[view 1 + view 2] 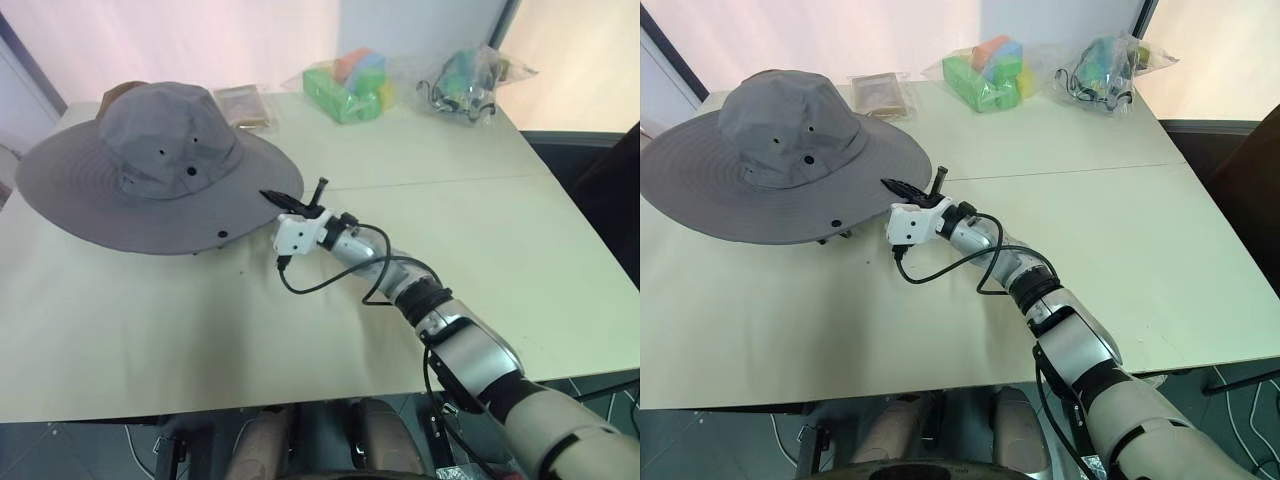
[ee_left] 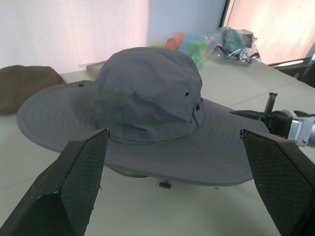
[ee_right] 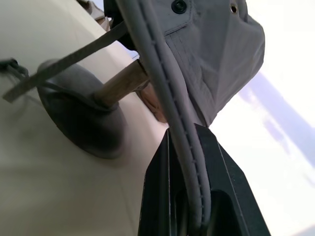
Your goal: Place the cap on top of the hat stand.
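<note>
Pale tabletop (image 1: 200,340) carries the grey cap (image 1: 160,165) at its left, sitting over the hat stand (image 3: 83,118), whose stem and round base show under the brim. Nearer, the left gripper (image 2: 177,182) has its fingers spread wide, the cap beyond them. At the brim's right edge, the right gripper (image 1: 285,197) pinches the stitched rim between its closed fingers.

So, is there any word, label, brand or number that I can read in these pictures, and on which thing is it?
None can be read.
Hat: plain grey cloth, with metal eyelets and no label that shows.
Flat packet behind the hat: any print is too blurred to read.
Bag of coloured blocks and clear bag at the table's far edge: no text can be made out.
</note>
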{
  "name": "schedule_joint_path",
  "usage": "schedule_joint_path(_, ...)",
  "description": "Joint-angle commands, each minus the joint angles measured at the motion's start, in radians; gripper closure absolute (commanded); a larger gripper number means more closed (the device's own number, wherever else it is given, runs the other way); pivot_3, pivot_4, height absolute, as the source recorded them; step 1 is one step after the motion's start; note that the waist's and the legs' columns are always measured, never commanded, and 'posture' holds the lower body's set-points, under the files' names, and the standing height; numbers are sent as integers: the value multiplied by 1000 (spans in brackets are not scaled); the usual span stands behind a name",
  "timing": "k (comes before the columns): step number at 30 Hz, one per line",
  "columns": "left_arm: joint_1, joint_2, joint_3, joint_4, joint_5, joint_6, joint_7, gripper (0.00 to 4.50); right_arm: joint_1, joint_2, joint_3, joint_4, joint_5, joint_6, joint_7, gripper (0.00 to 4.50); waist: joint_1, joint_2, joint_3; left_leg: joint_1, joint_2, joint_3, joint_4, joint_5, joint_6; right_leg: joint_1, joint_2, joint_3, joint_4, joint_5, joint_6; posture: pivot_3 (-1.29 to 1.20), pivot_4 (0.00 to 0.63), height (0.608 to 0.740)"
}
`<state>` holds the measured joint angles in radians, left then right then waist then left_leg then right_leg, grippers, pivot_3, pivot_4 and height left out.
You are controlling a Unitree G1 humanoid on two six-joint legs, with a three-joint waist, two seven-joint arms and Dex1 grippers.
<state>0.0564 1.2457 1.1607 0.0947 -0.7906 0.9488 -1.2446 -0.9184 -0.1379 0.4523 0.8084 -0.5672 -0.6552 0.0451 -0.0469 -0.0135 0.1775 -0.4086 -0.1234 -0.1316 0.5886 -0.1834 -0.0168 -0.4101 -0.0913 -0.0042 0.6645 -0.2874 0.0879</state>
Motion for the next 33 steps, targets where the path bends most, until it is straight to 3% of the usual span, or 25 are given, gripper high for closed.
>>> schedule_joint_path(1, 9, 17, -2, 36, 45, -67, -46, 0, -33, -10, 0, -36, -4, -19, 3, 3074, 0, 0, 0, 0, 0, 0, 0, 0, 0, 0, 0, 0, 0, 0, 0, 0, 150, 735)
schedule_joint_path(7, 34, -12, -24, 56, 97, -131, -60, 0, -14, -85, 13, -142, -39, -22, 51, 30, 0, 0, 0, 0, 0, 0, 0, 0, 0, 0, 0, 0, 0, 0, 0, 0, 150, 735)
schedule_joint_path(12, 89, -79, -30, 21, 153, -204, -38, 0, 95, -225, -25, -340, 91, -9, 268, 30, 4, -2, 0, 0, 1, 0, 0, 0, 0, 0, 0, 0, -1, 0, 0, 0, 150, 735)
schedule_joint_path(16, 146, -149, -37, -21, 193, -267, -13, 0, 232, -431, -133, -694, 545, 259, 660, 30, 8, -3, 2, -1, 0, 1, 1, -1, 2, 5, -2, 0, -2, 0, 0, 0, 150, 735)
schedule_joint_path(20, 173, -175, -35, -23, 204, -302, 4, 0, 259, -634, -236, -874, 870, 559, 968, 30, 5, -4, 2, -2, 2, 1, 2, -2, 3, 5, -2, 0, -2, -2, -3, 0, 150, 735)
schedule_joint_path(23, 180, -184, -35, -18, 196, -311, 13, 0, 176, -734, -326, -866, 1077, 885, 1094, 30, 2, -4, 2, -2, 3, 3, 2, -3, 4, 5, -2, 0, -3, -5, -8, 0, 150, 735)
schedule_joint_path(25, 189, -193, -36, -23, 193, -318, 15, 0, 82, -771, -355, -796, 1137, 1073, 1137, 30, 0, -2, 3, -2, 5, 5, 2, -3, 4, 4, -2, 0, -3, -5, -9, 0, 150, 735)
schedule_joint_path(33, 200, -199, -37, -53, 167, -306, 19, 0, -116, -806, -408, -580, 1153, 1319, 1271, 30, 6, -2, 3, -7, 8, 11, 2, -8, 5, 0, -2, 0, -9, -6, -10, 0, 150, 735)
